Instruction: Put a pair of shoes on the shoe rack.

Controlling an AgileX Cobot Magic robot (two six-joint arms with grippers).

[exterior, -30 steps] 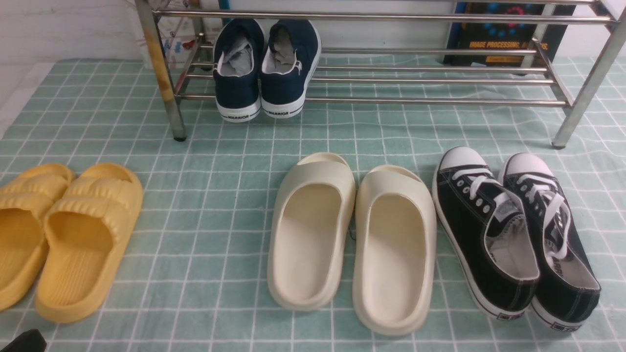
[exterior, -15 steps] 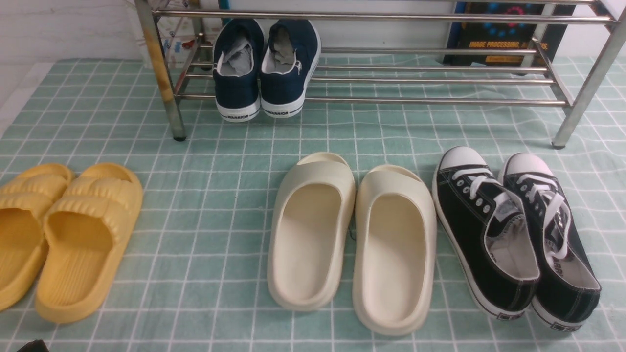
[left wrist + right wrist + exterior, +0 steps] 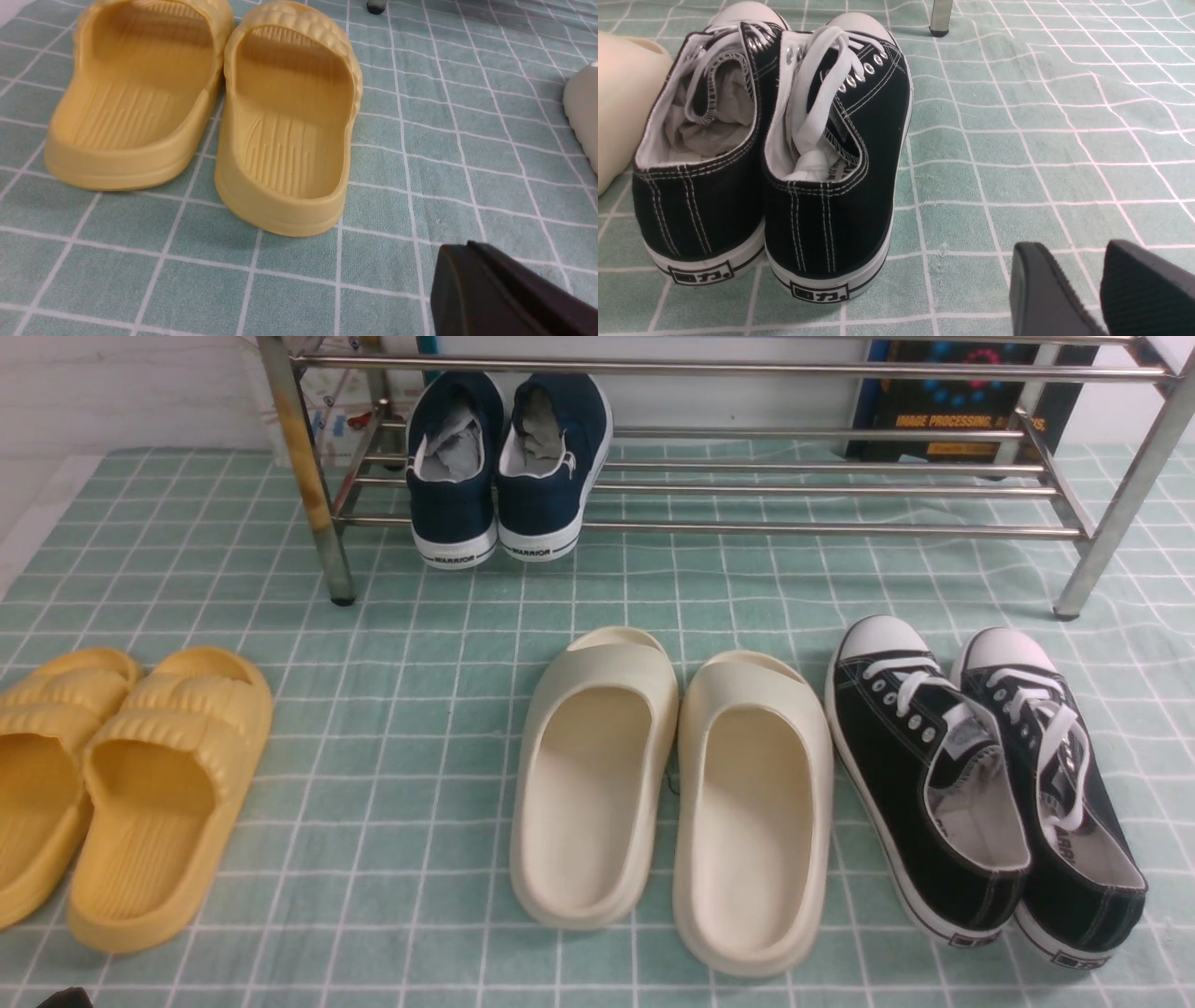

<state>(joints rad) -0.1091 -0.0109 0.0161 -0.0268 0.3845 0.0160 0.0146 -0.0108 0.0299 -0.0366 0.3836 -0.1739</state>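
Navy-blue canvas slip-on shoes (image 3: 509,467) sit on the shiny steel-tube shoe rack (image 3: 747,448); right gripper (image 3: 1099,284) slightly parted, left gripper (image 3: 504,294) shut.

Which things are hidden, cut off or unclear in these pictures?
- Left end effector: left wrist view shows one dark finger, cut by the frame edge; it is shut.
- Navy shoes: front view, toes hidden by the shoes' own bodies and the rack bars.
- Rack top: cut off by the upper edge, front view.
- Yellow slides: the outer one is cut by the left edge, front view.
- Poster behind the rack: text mostly too small.
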